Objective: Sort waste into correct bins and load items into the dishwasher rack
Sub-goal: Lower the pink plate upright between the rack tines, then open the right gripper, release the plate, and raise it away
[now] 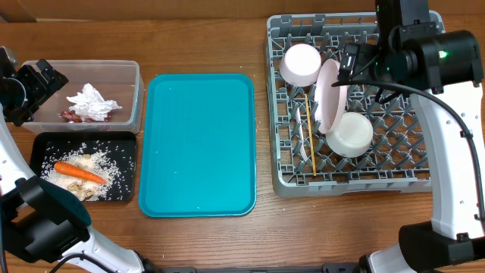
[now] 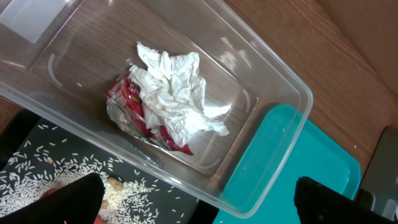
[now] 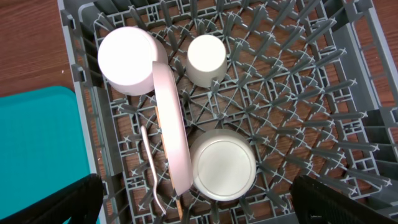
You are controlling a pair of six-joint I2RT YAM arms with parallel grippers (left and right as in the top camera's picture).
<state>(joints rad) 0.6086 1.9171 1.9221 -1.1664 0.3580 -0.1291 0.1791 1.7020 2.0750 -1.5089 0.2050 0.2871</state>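
Toward the table's [image 1: 204, 38] right edge, pink plate [image 3: 173, 124] stands on edge between pegs of the rack [image 3: 81, 93], bowl [image 3: 224, 165] upside down beside it, likely for draining. Right gripper [image 3: 198, 200] above, jaws spread, empty. Left edge: napkin [image 2: 177, 93], wrapper [image 2: 130, 99] in tub [image 2: 273, 62]; left gripper [image 2: 202, 202] spread over them. I judge sorting finished.

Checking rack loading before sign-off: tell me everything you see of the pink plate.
The pink plate is small, round, pale pink and smooth; material unclear. It stands on edge, leaning slightly, between pegs in the grey dishwasher rack. An upturned white bowl sits against its face near one end, another white dish near the other end. The white fork lies on the lattice on its other side.
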